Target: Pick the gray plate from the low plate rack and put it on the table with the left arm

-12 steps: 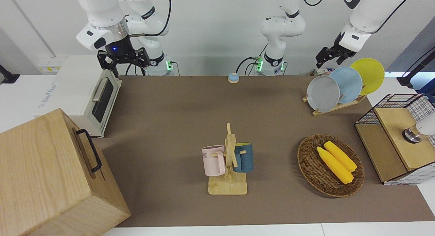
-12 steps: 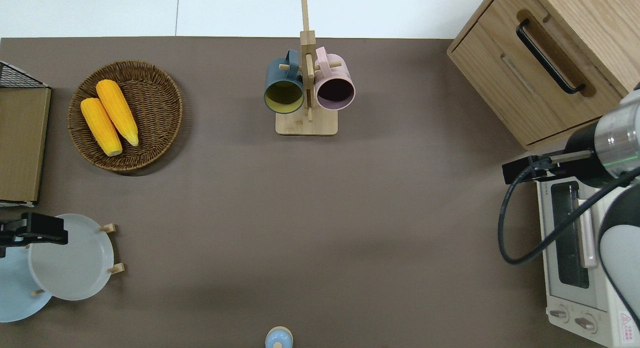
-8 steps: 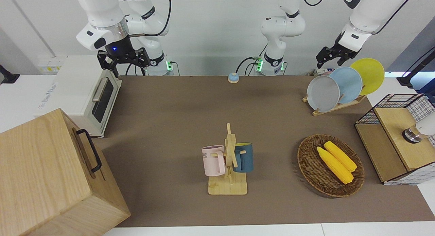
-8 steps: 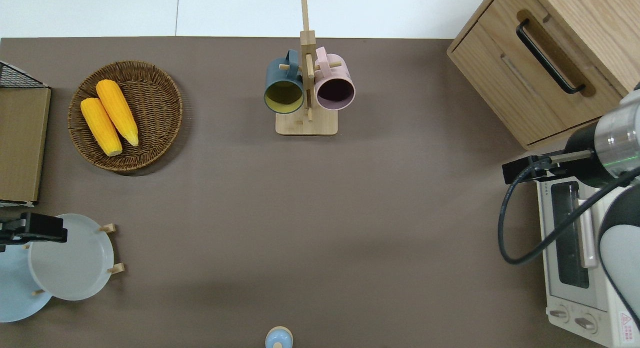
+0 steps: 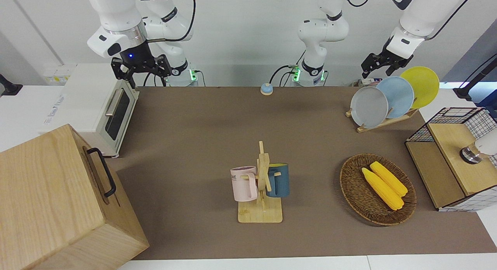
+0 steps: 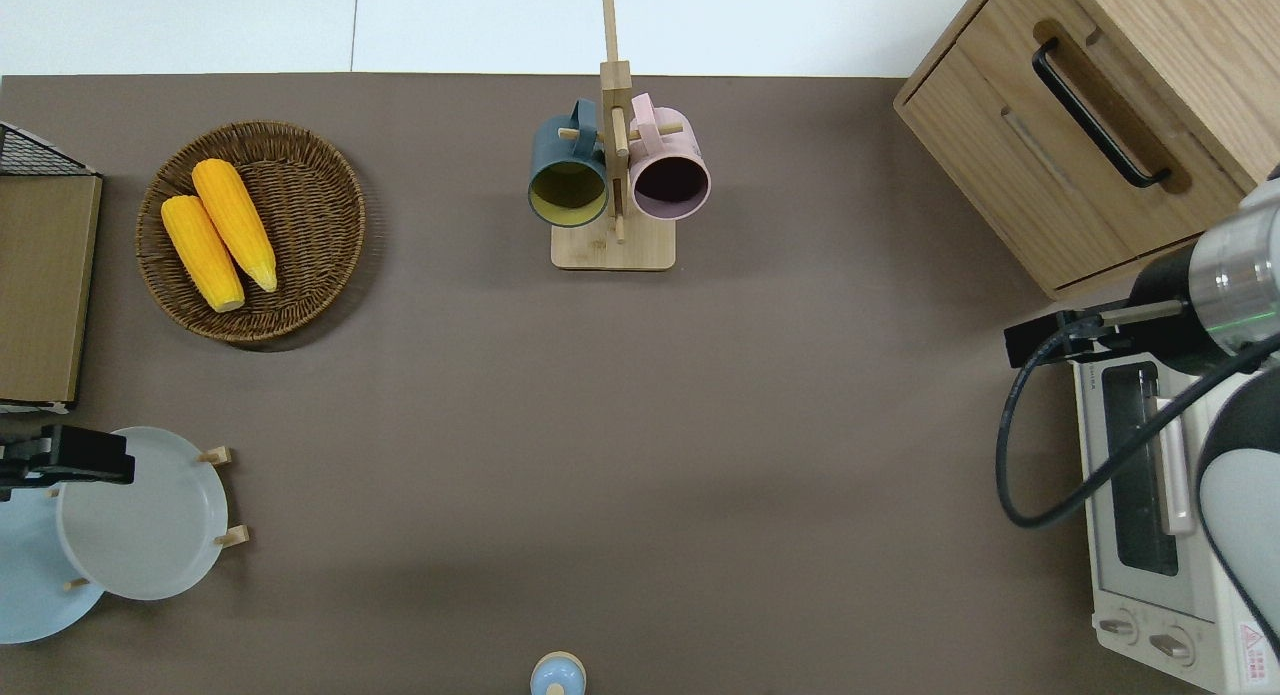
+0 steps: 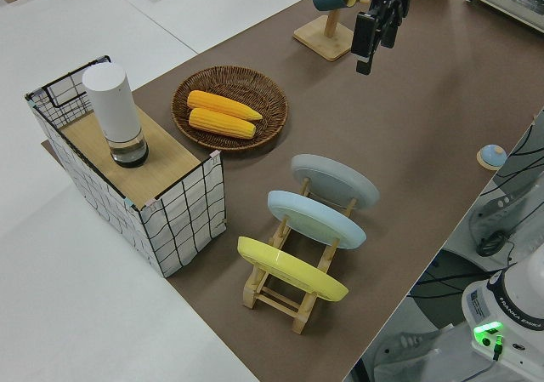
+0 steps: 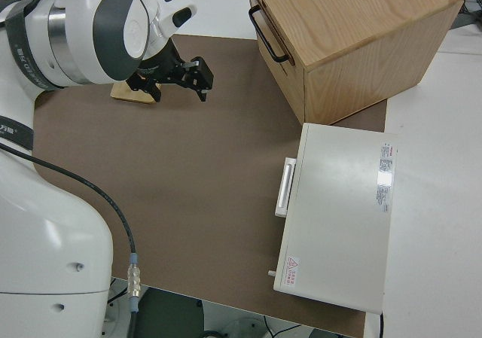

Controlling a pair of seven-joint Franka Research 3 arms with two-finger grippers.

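Overhead, we find the left gripper (image 6: 60,457) in the air above the upper edge of the gray plate (image 6: 142,515), its fingers apart and empty.

From the front we see that gripper (image 5: 379,66) well clear of the plates, which the overhead view cannot show. The left side view gives us all three plates in the low plate rack (image 7: 293,284) on the table (image 5: 202,122): the gray plate (image 7: 335,180) in the end slot, then the light blue plate (image 7: 316,218) and the yellow plate (image 7: 291,268). The overhead view cuts the yellow one off. The right arm is parked, its gripper (image 5: 141,70) open.
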